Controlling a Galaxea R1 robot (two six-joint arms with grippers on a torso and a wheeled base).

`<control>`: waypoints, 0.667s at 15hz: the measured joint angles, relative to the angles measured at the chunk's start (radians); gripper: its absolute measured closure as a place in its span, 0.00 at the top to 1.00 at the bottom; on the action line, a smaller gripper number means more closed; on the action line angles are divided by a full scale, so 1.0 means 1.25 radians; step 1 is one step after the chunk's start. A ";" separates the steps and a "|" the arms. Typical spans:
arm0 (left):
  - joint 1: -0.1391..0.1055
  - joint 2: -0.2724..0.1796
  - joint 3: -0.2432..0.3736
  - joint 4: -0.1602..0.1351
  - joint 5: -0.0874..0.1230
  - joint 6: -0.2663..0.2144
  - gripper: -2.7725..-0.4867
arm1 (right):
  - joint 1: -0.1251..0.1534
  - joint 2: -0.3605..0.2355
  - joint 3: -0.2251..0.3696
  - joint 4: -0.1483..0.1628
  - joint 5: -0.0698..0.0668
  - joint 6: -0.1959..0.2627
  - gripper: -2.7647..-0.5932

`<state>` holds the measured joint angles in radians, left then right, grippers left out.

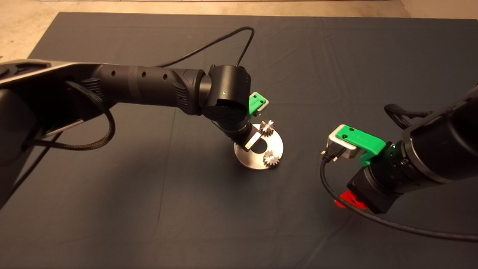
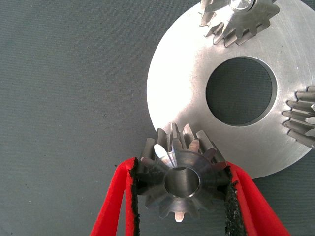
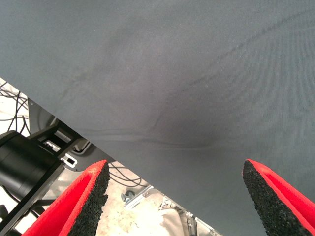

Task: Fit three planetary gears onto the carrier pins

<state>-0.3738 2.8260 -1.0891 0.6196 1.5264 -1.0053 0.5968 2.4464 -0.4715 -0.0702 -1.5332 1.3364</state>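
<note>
The dark mat [image 1: 157, 209] on the worktop is taken up only partly by the two black arms. The left arm [image 1: 149, 87] is reached in over the middle, and the right arm [image 1: 433, 157] is parked near the mat's lower right edge, well apart from the work.

The round silver carrier disc [image 1: 274, 140] is laid flat near the centre of the mat. Two planetary gears are already seated on it: one at the far edge [image 1: 267, 127] and one at the near edge [image 1: 269, 158]. A pin tip [image 2: 241, 4] is seen poking through one of them in the left wrist view.

The third gear [image 2: 181, 178] is clamped by its teeth in the left end effector [image 2: 181, 196] and held just at the disc's rim. The last free pin can't be made out, so alignment can't be confirmed.

The right end effector [image 3: 174, 196] is held part open with nothing in it.

What could go wrong, probably:
- The gear gets lowered off-centre, so the bore catches the pin top and the gear is tipped or dropped.
- The disc gets shoved, since nothing is pinning it down.
- Teeth clash with a neighbouring gear.

No brands, labels or writing can be read anywhere.
</note>
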 joint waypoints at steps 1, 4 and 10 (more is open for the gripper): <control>0.000 0.000 0.000 0.001 0.000 -0.004 0.14 | 0.000 0.000 0.000 0.000 0.000 0.000 0.65; 0.000 0.000 0.000 0.000 0.000 -0.016 0.14 | 0.000 0.000 0.000 0.000 0.000 0.000 0.65; 0.016 0.000 0.000 0.000 0.000 -0.020 0.14 | 0.008 0.000 0.000 0.000 0.000 0.000 0.65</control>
<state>-0.3536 2.8257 -1.0891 0.6196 1.5260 -1.0304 0.6073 2.4464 -0.4719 -0.0702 -1.5328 1.3364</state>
